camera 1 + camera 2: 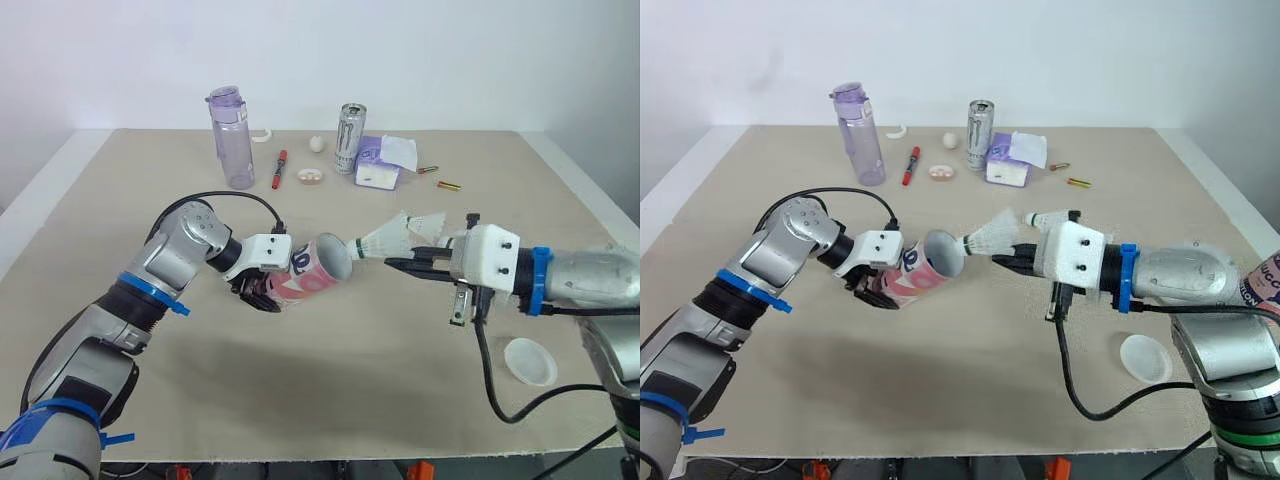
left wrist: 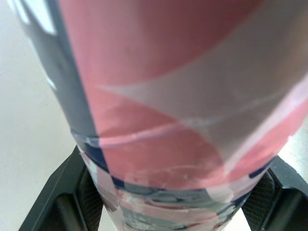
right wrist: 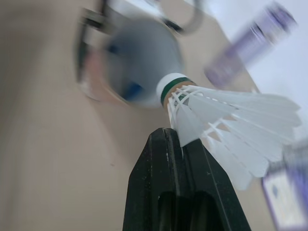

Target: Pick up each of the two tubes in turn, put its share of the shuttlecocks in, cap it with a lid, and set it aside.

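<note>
Aiming white feather shuttlecock (image 1: pixel 385 238), clamped in right pincer (image 1: pixel 403 262), cork just at mouth of pink-and-white cardboard tube (image 1: pixel 318 268); left pincer (image 1: pixel 258 290) grips tube tilted above beige desk (image 1: pixel 350 400). We advise: align axes, advance slowly, release once cork inside.

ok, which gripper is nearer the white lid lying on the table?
Right. The right gripper, shut on a shuttlecock, is just inward of the lid, which lies beside that arm's wrist. The left gripper, shut on the tube, is farther left, past the right gripper.
</note>
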Robot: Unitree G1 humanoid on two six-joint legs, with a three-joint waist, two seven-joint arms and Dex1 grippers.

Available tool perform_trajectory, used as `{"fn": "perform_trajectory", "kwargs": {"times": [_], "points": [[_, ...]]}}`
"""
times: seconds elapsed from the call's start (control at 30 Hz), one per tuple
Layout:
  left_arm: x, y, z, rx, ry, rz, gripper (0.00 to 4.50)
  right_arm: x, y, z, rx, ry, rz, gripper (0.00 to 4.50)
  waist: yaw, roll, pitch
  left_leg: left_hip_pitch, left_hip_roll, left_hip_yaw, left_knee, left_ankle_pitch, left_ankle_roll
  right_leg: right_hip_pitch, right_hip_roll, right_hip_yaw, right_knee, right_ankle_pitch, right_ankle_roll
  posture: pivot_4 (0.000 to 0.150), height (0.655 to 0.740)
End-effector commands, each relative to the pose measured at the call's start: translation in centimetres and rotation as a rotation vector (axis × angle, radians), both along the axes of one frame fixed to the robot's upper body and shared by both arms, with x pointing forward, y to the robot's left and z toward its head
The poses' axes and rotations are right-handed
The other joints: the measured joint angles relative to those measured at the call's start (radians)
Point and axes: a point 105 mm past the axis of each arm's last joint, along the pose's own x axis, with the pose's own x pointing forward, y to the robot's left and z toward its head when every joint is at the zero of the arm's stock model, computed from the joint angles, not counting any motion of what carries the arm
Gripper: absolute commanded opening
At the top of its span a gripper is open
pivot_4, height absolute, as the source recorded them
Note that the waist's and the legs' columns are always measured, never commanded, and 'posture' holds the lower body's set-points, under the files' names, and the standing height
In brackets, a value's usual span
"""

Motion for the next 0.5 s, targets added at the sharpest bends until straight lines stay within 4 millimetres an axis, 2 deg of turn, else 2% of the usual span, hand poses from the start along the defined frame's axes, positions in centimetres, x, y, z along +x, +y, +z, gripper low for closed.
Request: {"fn": "perform_trajectory", "kwargs": {"times": [0.03,0.13,0.37,0.5], "points": [[0.0,0.1,-0.2,0.021,0.0,-0.001,3.16,-0.1,0.8,0.5,-0.027,-0.053,0.034,0.06,0.0,0.0,0.0,0.0,0.0,0.0,0.001,0.0,0.0,0.0,0.0,0.0,0.0,0.0,0.0,0.15,0.74],[0.0,0.0,-0.2,0.019,0.001,-0.001,3.16,0.3,0.8,-0.1,-0.072,-0.067,0.048,0.06,0.0,0.0,0.0,-0.002,0.0,0.0,0.002,0.0,0.0,0.0,0.0,0.001,0.0,0.0,0.0,0.15,0.74],[0.0,0.1,-0.1,0.017,0.001,0.006,3.16,0.5,1.6,-0.1,-0.114,-0.104,0.098,0.06,0.001,0.0,0.0,-0.003,0.0,0.0,0.002,0.0,0.0,-0.002,0.0,0.001,0.0,0.0,0.0,0.15,0.74],[0.0,0.1,-0.1,0.019,0.003,0.007,3.16,0.4,2.0,0.5,-0.117,-0.126,0.117,1.36,0.001,0.0,0.0,-0.003,0.0,0.0,0.002,0.0,0.0,-0.002,0.0,0.002,0.0,0.0,0.0,0.15,0.74]]}}
